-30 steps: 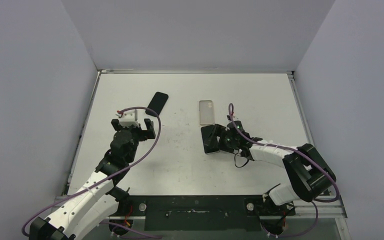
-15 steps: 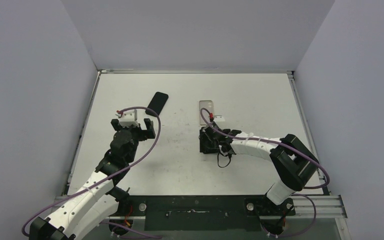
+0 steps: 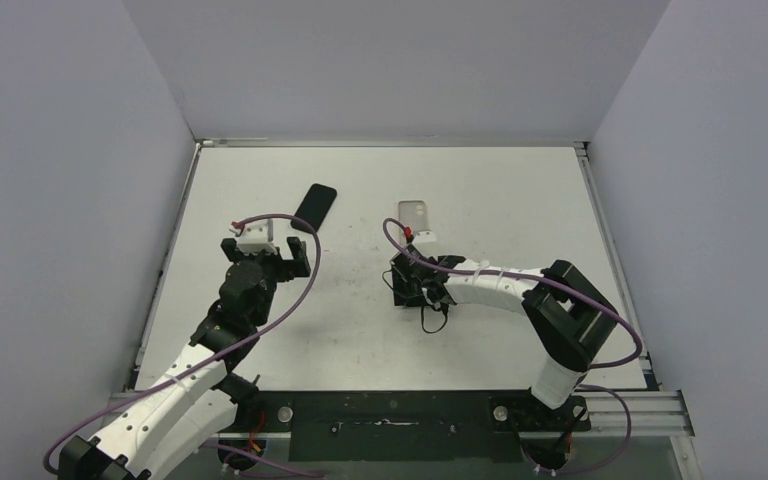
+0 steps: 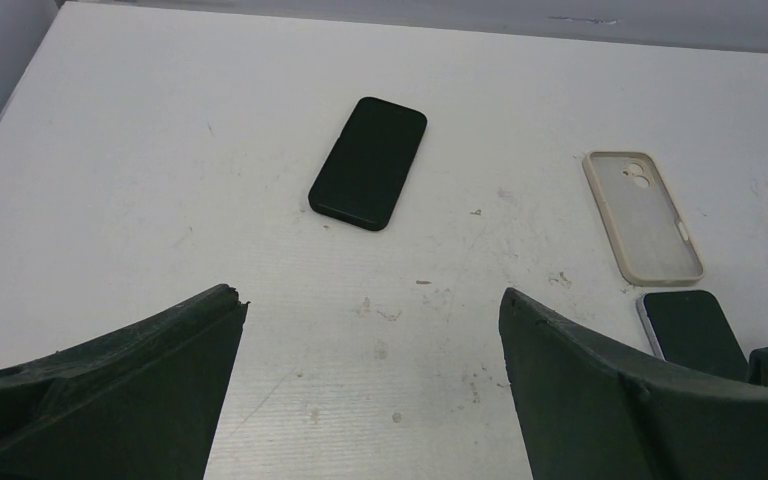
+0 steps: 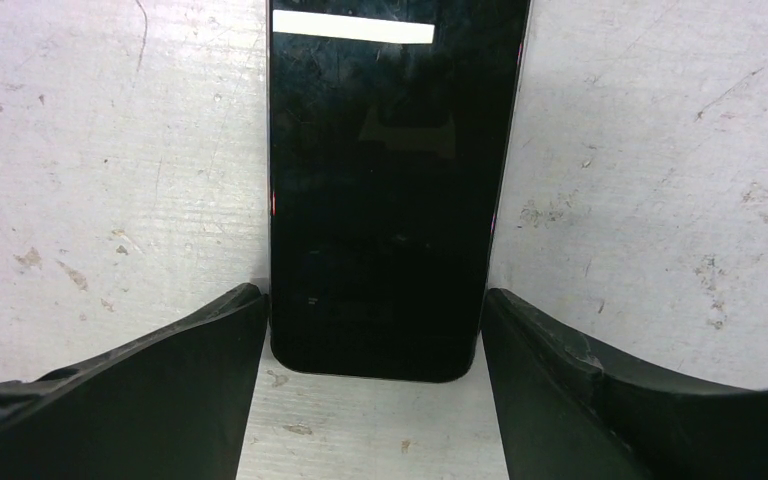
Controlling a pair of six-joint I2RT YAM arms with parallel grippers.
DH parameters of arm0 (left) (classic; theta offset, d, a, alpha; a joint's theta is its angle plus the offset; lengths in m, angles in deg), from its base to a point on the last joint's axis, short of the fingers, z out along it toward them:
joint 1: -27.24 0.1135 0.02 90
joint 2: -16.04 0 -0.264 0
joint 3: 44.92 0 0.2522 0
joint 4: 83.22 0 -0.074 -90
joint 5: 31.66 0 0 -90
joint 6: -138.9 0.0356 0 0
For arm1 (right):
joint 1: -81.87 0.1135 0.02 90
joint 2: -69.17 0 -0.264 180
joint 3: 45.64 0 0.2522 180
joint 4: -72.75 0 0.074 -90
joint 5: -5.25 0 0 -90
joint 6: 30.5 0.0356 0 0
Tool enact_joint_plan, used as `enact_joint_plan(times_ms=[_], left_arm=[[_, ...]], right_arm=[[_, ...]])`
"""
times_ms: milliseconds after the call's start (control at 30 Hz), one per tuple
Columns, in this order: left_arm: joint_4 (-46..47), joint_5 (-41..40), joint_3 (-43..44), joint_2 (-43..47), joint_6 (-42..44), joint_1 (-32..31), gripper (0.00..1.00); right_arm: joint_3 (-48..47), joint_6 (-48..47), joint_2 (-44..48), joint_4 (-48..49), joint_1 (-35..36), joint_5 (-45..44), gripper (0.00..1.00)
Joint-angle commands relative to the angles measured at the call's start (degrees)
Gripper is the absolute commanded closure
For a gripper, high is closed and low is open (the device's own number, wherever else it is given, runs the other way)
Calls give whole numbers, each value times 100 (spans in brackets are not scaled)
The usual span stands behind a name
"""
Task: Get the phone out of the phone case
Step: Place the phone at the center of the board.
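Now | phone (image 5: 390,190) black, glossy | right end effector (image 5: 372,293) straddles it, grip unclear | left end effector (image 4: 370,293) apart

The phone (image 5: 390,180) is faced in glossy black glass, in which a strip of light is mirrored. The phone case (image 4: 643,215) is seen as matt beige plastic of a rubbery look. The worktop (image 4: 160,150) is finished matt white, scuffed and scratched. The jaws are moulded in matt black plastic, rough-edged.
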Motion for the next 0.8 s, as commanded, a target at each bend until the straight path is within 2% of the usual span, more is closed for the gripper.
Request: enact_joint_plan(times_ms=[0,333,533,767], left_arm=[[351,-28,28,77,-51,36,3],[379,-2,17,23,-73,36,3],[374,116,19,-1,-53,50,3],[169,445,203,-383,-12,104,3]], right_arm=[[-122,-164,-217,-95,-81,160,35],[-233,-370,-314,-27,-340,349,35],[-304,-390,17,-47,-340,383,17],[-202,-865,1321,155,-654,698,2]])
